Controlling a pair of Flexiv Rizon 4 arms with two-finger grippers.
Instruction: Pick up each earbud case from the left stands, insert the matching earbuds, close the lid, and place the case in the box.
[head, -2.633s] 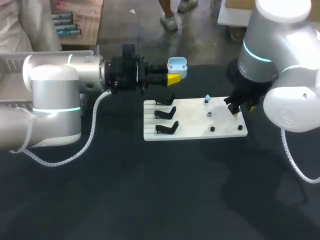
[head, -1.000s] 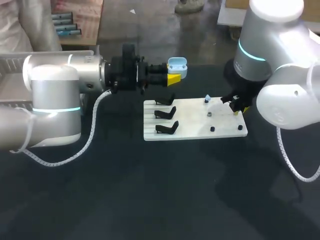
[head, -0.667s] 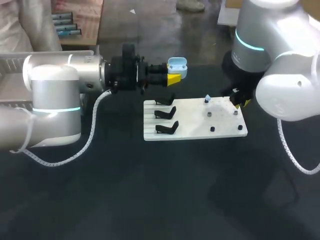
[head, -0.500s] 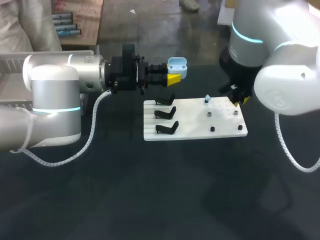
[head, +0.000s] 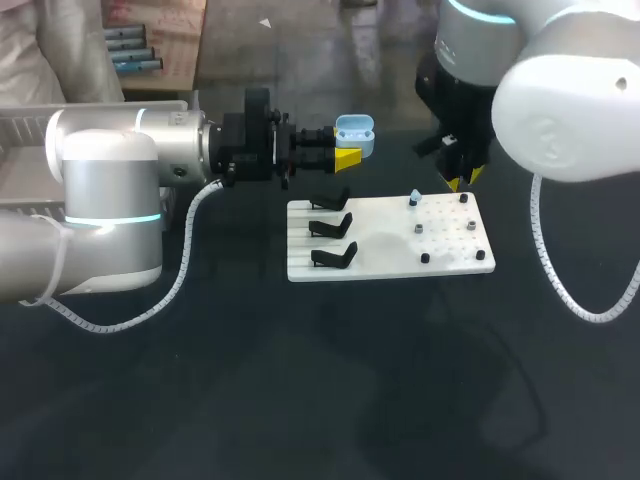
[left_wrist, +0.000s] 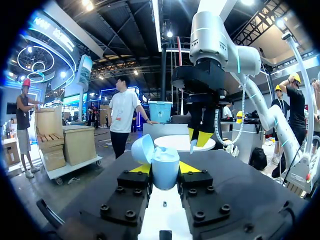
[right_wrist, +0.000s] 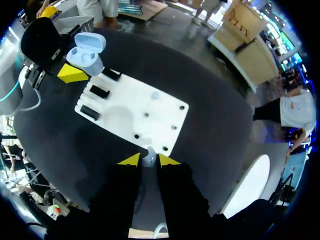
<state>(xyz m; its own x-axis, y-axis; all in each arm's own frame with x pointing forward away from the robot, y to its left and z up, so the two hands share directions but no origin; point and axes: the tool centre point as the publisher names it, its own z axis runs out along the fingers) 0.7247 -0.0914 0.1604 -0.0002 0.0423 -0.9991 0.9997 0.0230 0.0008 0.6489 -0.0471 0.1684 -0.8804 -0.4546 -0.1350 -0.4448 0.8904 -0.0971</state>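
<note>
From where I stand, the left end effector (head: 347, 152) is clamped on the open earbud case (head: 354, 132). It holds the case in the air just off the far corner of the white board (head: 380, 255), at the end where the three black stands (head: 331, 228) sit bare. The lid is tipped back and the sockets face up; the right wrist view looks straight down into them (right_wrist: 82, 57). The case's long axis seems to run roughly in line with the left fingers, though I can't be sure.

The right end effector (head: 460, 180) hangs above the board's other far corner, the peg end. Its fingers are drawn narrow, pinching a small pale earbud (right_wrist: 149, 155) between the yellow tips. Another earbud, the pale blue one (head: 414, 197), stands on a peg near the board's far edge, roughly between the two arms.

So what matters is this: from the loaded right end effector, the case lies sideways along the board's far edge, well apart, at about its own height above the dark surface (head: 300, 400). I'd judge the right arm must cross over and come down into a socket while the left arm simply presents the case
</note>
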